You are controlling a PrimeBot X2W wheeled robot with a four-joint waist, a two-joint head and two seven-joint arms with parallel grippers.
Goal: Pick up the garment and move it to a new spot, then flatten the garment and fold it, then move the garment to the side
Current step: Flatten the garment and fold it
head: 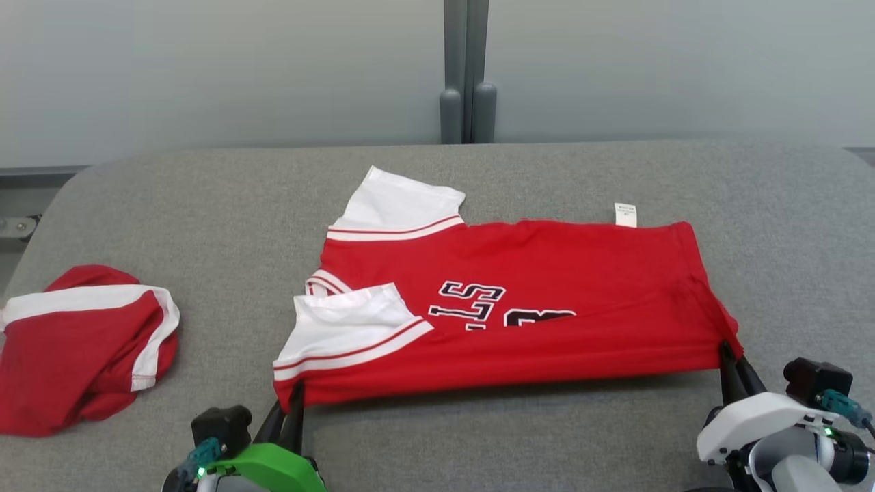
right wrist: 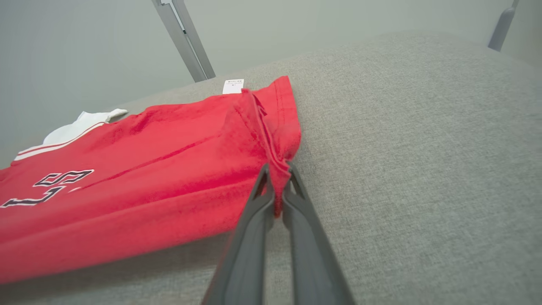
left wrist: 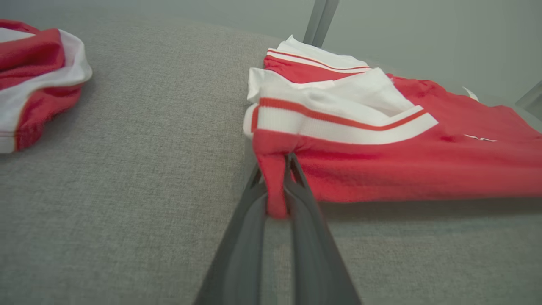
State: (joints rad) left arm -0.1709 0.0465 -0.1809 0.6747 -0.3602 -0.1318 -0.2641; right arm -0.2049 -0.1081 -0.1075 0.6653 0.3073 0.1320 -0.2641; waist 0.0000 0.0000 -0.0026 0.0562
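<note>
The left tool (head: 297,395) and right tool (head: 726,351) each clamp a corner of the red shirt (head: 547,273) by the worktop's (head: 205,205) near edge.

The left gripper (head: 294,403) has a bright green shell (head: 273,470) at its base, and the right gripper (head: 726,355) has a glossy white shell (head: 752,420). Each carries a black boxy module (head: 221,427) beside its shell, with a teal plug (head: 205,452) and a tiny green light (head: 201,471) close by. Behind the white shell sits a black and grey cylindrical wrist joint (head: 844,456). The fingers (left wrist: 309,237) are long, dark grey, matte and tapering, with small triangular openings near the tips.
</note>
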